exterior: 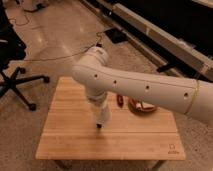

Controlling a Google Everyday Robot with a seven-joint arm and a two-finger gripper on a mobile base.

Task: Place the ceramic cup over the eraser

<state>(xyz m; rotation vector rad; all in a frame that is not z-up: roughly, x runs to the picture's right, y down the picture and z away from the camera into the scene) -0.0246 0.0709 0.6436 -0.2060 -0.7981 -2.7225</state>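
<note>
One hand (99, 125) hovers well above one wooden table (75, 140), apparently holding something.

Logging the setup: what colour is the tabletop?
Light wood tabletop, clearest in the camera view; the hand hangs well above it.

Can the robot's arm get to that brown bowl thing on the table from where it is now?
Probably yes. The gripper hangs well above the middle of the wooden table, and the brown bowl-like thing sits off to one side near the table's far edge. Only a small red object lies roughly between them.
</note>
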